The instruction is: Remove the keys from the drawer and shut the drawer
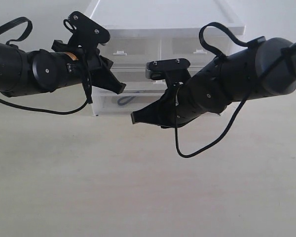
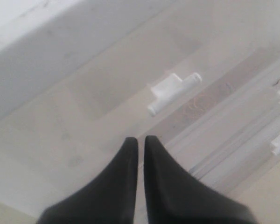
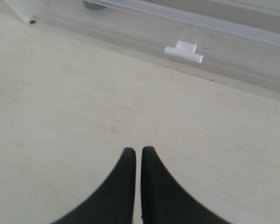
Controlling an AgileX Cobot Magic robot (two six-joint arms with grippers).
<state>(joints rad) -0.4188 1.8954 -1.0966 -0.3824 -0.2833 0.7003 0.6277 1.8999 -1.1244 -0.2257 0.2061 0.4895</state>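
The drawer (image 1: 108, 105) is the lowest tier of the translucent white unit at the back middle and looks pushed in. Through its front shows the keys' dark grey strap loop (image 1: 124, 100), also a dark patch (image 3: 93, 4) in the right wrist view. Faint reddish loops of something else (image 2: 201, 101) show through the plastic beside a white tab handle (image 2: 173, 91). My left gripper (image 1: 120, 89) (image 2: 141, 139) hangs shut and empty just in front of the unit's left part. My right gripper (image 1: 134, 118) (image 3: 138, 149) is shut and empty, low over the table before the drawer's tab handle (image 3: 184, 50).
The drawer unit (image 1: 163, 19) has a middle wide drawer and two half-width top drawers with tab handles (image 1: 119, 51). The right arm (image 1: 227, 84) covers the unit's lower right. Pale table (image 1: 138, 187) stretches toward the front.
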